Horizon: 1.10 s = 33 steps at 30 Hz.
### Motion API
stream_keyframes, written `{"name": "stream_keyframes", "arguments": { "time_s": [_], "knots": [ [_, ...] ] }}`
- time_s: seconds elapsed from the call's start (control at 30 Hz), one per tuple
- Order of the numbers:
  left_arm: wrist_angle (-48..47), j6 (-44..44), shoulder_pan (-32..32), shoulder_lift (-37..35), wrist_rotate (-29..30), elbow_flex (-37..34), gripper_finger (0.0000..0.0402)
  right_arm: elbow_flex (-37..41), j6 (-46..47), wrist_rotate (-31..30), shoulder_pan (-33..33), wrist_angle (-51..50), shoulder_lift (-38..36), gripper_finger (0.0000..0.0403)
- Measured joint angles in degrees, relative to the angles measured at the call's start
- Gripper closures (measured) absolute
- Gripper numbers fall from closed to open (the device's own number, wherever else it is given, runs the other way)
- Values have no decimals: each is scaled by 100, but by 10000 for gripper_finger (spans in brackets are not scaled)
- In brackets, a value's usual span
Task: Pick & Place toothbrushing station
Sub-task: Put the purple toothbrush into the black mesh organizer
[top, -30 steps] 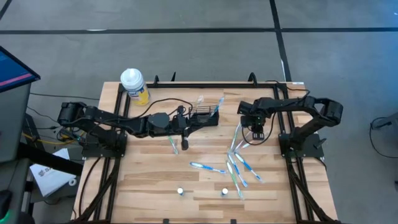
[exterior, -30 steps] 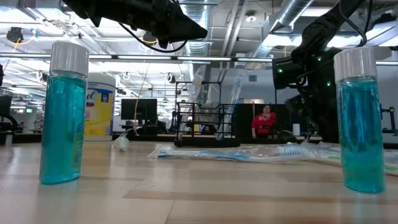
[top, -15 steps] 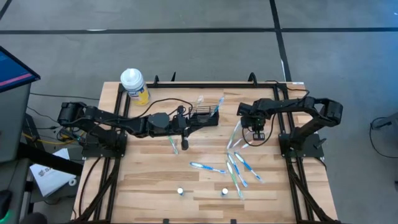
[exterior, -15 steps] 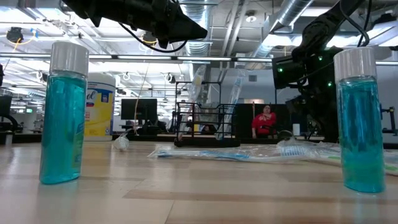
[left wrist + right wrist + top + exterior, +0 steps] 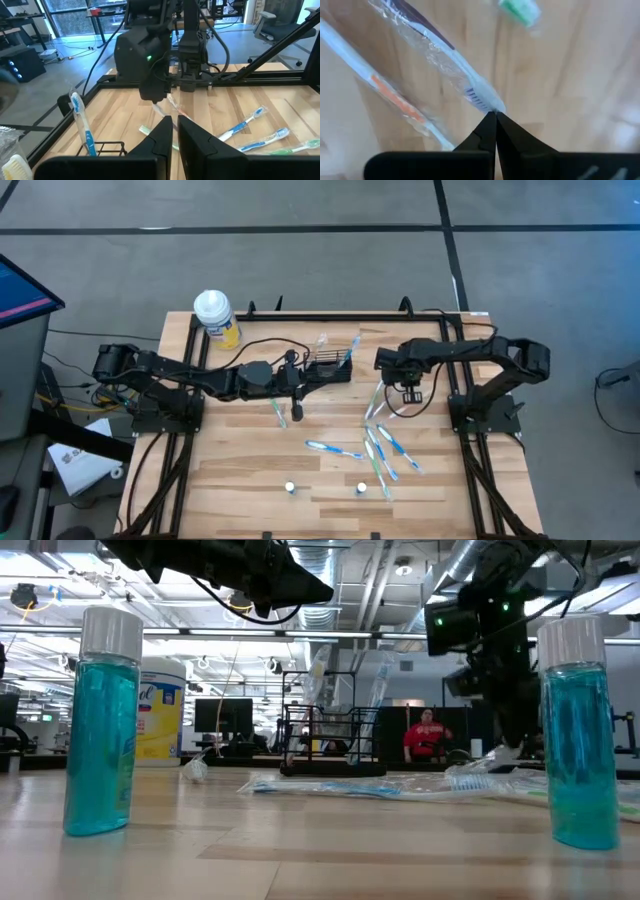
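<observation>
- Right gripper (image 5: pixel 495 116): jaws fully closed, tips pinching the bristle end of a wrapped toothbrush (image 5: pixel 445 65). A second ago the jaws stood about half open; they have snapped shut since.
- In the high view the right gripper (image 5: pixel 411 387) has shifted slightly toward the toothbrushing station (image 5: pixel 327 368) over the last second, and in the low view its arm sits higher than before. The held toothbrush's head looks lifted while its handle trails toward the surface; whether the whole brush is clear of the surface I cannot tell.
- A second wrapped toothbrush with an orange stripe (image 5: pixel 395 97) lies just beside the gripped one, and a green-headed brush (image 5: pixel 519 10) a little beyond. Neither is in the jaws.
- Judgement: grasp just made, lift starting. Next leg is the carry to the station. The pinch is on the wrapped head only, so the brush may swing or slip.
- Left gripper (image 5: pixel 174 122): jaws nearly closed with a thin gap, nothing seen between them. It hovers directly over the near edge of the station, pointing across at the right arm.
- Toothbrushing station: black wire-mesh holder at the back centre of the wooden surface (image 5: pixel 250 470), well to the left of the right gripper. A blue-and-white toothbrush (image 5: pixel 82 127) already stands upright in it.
- Loose toothbrushes (image 5: pixel 385 450) lie scattered on the surface on the near-right side of the station, so several placements look outstanding.
- Yellow wipes canister (image 5: pixel 217 318) stands at the back corner, left of the station.
</observation>
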<state>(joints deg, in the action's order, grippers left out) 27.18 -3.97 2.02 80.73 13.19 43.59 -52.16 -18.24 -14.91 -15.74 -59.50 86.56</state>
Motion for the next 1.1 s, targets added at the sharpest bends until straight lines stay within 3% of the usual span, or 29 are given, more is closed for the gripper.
{"name": "stream_keyframes", "arguments": {
  "time_s": [0.4, 1.1],
  "knots": [
    [-9, 0, 0, 0, 0, 0, 381, -1177, 345, -1445, 1007, -787, 0, 403],
    [-18, 288, 0, 0, -354, 1, 381, -2553, 584, -3027, 2435, -995, -2, 403]
  ]
}}
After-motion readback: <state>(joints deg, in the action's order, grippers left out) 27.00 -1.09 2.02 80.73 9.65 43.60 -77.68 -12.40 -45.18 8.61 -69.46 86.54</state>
